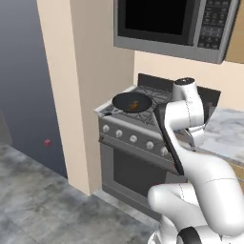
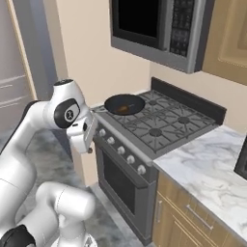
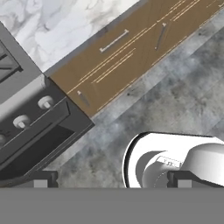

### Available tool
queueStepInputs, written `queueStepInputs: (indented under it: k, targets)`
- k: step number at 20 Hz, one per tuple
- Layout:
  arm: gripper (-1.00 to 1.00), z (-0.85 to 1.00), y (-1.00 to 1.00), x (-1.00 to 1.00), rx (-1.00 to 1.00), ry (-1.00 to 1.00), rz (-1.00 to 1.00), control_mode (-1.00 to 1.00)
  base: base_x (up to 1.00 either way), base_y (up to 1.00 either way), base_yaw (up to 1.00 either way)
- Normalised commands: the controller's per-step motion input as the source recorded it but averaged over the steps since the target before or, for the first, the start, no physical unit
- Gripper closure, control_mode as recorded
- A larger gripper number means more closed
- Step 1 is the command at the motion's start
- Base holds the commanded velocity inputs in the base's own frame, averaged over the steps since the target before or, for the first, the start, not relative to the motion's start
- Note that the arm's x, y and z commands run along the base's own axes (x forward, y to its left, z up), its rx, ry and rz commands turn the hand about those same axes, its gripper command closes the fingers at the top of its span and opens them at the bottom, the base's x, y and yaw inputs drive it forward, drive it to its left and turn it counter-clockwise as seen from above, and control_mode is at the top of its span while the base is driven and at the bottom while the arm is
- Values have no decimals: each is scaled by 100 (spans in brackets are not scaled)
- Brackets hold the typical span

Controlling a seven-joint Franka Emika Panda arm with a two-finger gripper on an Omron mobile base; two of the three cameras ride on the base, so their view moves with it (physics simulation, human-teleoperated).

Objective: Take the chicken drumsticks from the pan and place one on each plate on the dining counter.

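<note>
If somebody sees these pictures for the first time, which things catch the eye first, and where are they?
The white robot arm fills the foreground in front of the steel stove. On the stove's near-left burner sits the black pan, with orange-brown chicken drumsticks inside. A dark microwave hangs above the stove.

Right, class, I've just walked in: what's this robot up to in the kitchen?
It faces the stove, where the pan sits on a burner with orange-brown chicken still inside. Nothing is held yet: the hand hangs in front of the oven knobs, pointing down at the floor, fingers apart and empty. No plates are in sight.
</note>
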Motion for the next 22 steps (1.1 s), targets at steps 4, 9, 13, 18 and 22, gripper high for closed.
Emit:
queueStepInputs:
  k: [4, 9, 13, 18, 22]
  targets:
    - [-100, 0, 0, 0, 0, 0, 0, 100, 26, 6, -24]
    - [-100, 0, 0, 0, 0, 0, 0, 100, 39, 8, -26]
    - [-100, 0, 0, 0, 0, 0, 0, 100, 39, 10, -28]
    - [-100, 0, 0, 0, 0, 0, 0, 100, 42, 13, -30]
    - [-100, 0, 0, 0, 0, 0, 0, 100, 54, 26, -30]
